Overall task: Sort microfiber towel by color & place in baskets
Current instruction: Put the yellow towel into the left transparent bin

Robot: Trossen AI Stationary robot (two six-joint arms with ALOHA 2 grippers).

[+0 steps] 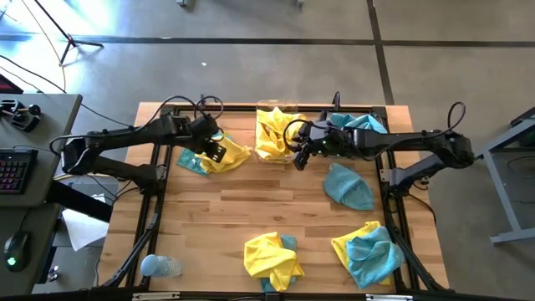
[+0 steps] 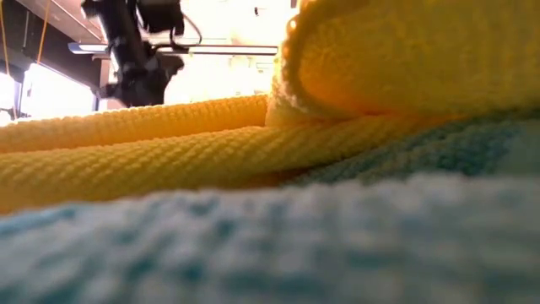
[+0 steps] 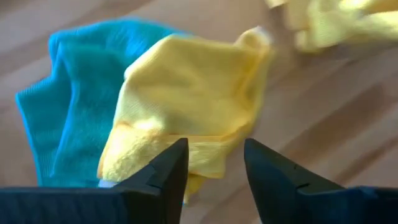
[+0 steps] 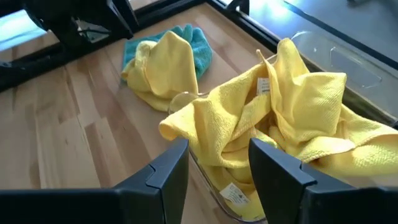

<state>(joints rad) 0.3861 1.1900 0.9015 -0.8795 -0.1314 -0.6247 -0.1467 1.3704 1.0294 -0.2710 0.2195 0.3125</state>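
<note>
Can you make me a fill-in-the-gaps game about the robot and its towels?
1. The clear plastic basket near the right hand is stuffed with soft towels coloured ____.
2. In front of the left hand, a yellow microfiber towel lies on top of a ____ one.
3. The pale blue plastic bottle lies at the table's front ____ corner in the high view.

Missing words: yellow; teal-blue; left

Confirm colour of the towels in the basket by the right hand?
Yellow towels fill the clear basket; right wrist view shows it best.
</note>
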